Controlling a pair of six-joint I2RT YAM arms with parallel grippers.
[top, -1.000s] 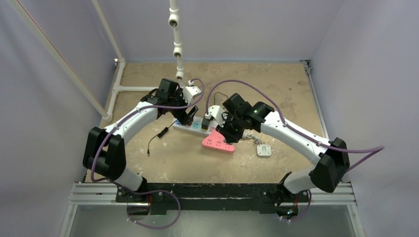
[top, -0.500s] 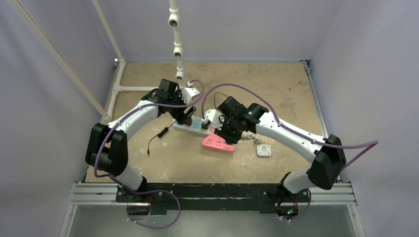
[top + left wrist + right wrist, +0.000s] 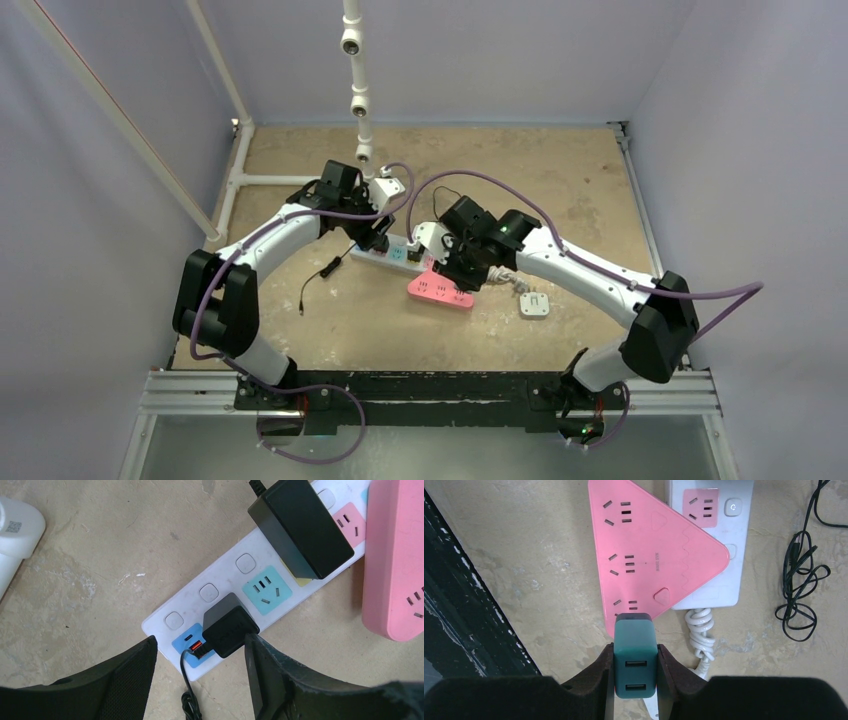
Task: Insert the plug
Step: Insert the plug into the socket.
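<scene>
My right gripper [image 3: 636, 667] is shut on a dark green USB charger plug [image 3: 635, 655] with two USB ports. It holds the plug over the near corner of a pink triangular power strip [image 3: 649, 555], at its nearest socket [image 3: 626, 602]. The pink strip [image 3: 440, 290] lies partly on a white power strip [image 3: 390, 255]. My left gripper [image 3: 200, 672] is open, its fingers either side of a small black adapter [image 3: 230, 625] plugged into the white strip [image 3: 220, 580] next to an orange USB connector. A bigger black adapter [image 3: 300, 525] sits further along that strip.
A white coiled cord [image 3: 700, 630] and a tangled black cable [image 3: 799, 590] lie beside the strips. A small white adapter [image 3: 534, 304] lies to the right of the pink strip. A white pipe frame [image 3: 240, 180] stands at the back left. A white object [image 3: 12, 535] lies at the left.
My right gripper has barely moved over the pink strip with the green plug. My left arm has barely moved.
</scene>
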